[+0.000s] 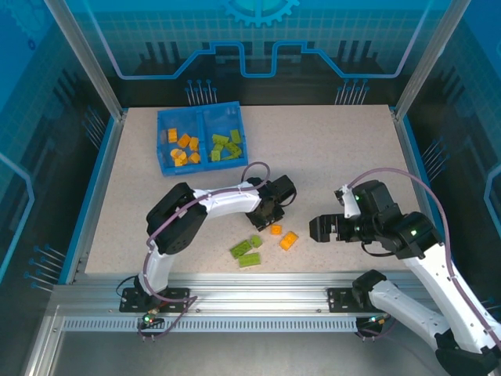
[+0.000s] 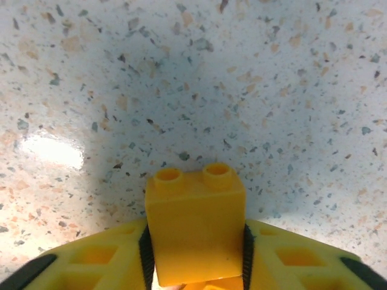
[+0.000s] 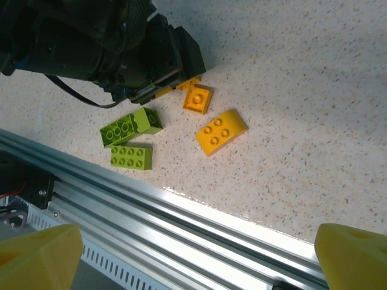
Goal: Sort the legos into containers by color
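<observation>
Metal rail (image 1: 258, 286) is running along the bottom of the top view, at the table's (image 1: 337, 157) near edge. Just above it, three green bricks (image 1: 249, 252) are lying in a loose cluster at lower center, and two loose orange bricks (image 1: 282, 235) are sitting just right of them, close together. Right gripper (image 1: 322, 229) is hovering to the right of those, its fingers (image 3: 42, 254) standing wide apart and holding nothing. Left gripper (image 1: 268, 219) is sitting at center frame, just above the loose orange pair, jaws clamping one orange brick (image 2: 195, 232) from both sides with its studs pointing to the top of the wrist view. Blue tray (image 1: 160, 145) is sitting upper left, well apart from both grippers. Orange pieces (image 1: 184, 149) are lying in its left compartment and green pieces (image 1: 225, 146) in its right.
</observation>
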